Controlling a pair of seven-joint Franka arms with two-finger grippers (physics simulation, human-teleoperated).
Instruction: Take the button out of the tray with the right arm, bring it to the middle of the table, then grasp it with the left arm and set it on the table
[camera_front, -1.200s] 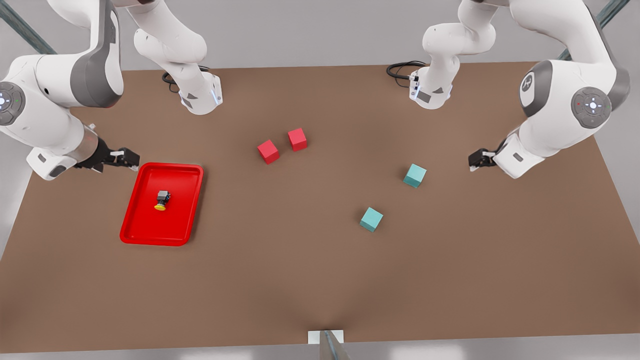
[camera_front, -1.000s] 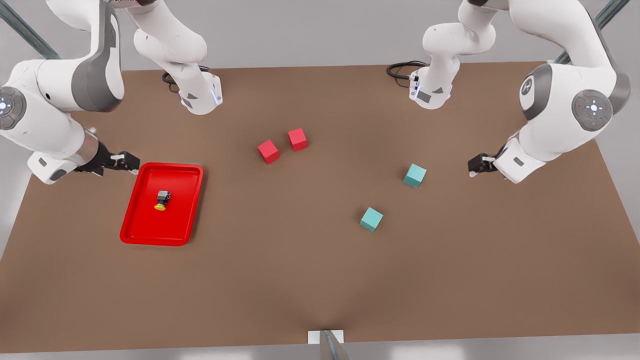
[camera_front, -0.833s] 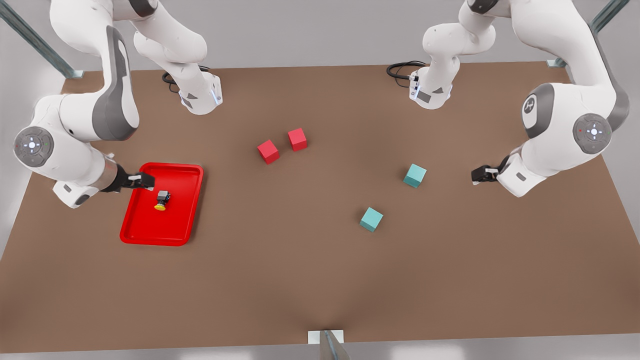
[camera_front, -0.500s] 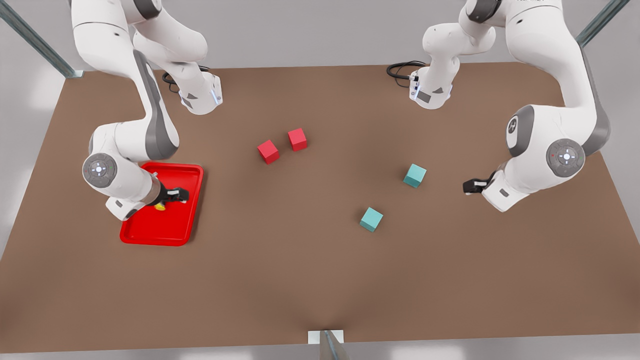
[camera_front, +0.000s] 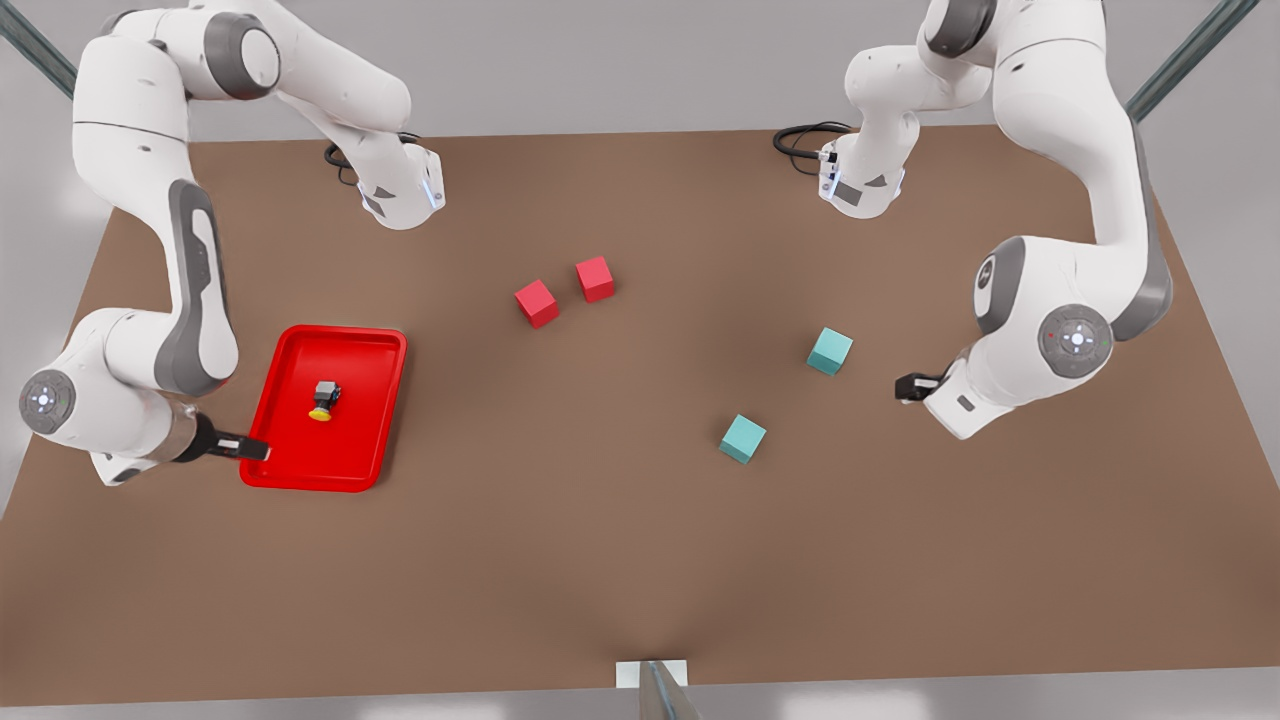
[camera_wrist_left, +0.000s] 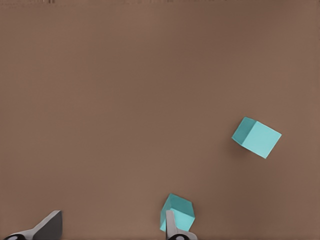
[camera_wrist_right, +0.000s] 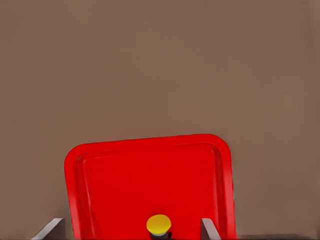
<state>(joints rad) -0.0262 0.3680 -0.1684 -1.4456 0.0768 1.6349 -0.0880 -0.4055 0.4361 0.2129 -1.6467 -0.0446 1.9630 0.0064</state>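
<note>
The button (camera_front: 324, 400), yellow cap on a dark body, lies on its side in the red tray (camera_front: 352, 445) at the front view's left of the brown table (camera_front: 600, 540). My right gripper (camera_front: 247, 447) hovers open at the tray's near left corner, apart from the button. In the right wrist view the yellow cap of the button (camera_wrist_right: 159, 224) sits between the spread fingers, over the tray (camera_wrist_right: 125, 180). My left gripper (camera_front: 907, 387) hangs open at the front view's right, close to the teal cubes, with nothing between its fingers (camera_wrist_left: 171, 226).
Two red cubes (camera_front: 537, 303) (camera_front: 595, 279) lie at the middle back. Two teal cubes (camera_front: 830, 351) (camera_front: 743, 439) lie right of centre; one teal cube (camera_wrist_left: 177, 212) is just ahead of the left gripper. The arm bases stand at the far edge.
The right gripper swung in over the button in the tray, then drew back to the tray's near left corner; the button stayed put. The left gripper drifted toward the teal cubes.
</note>
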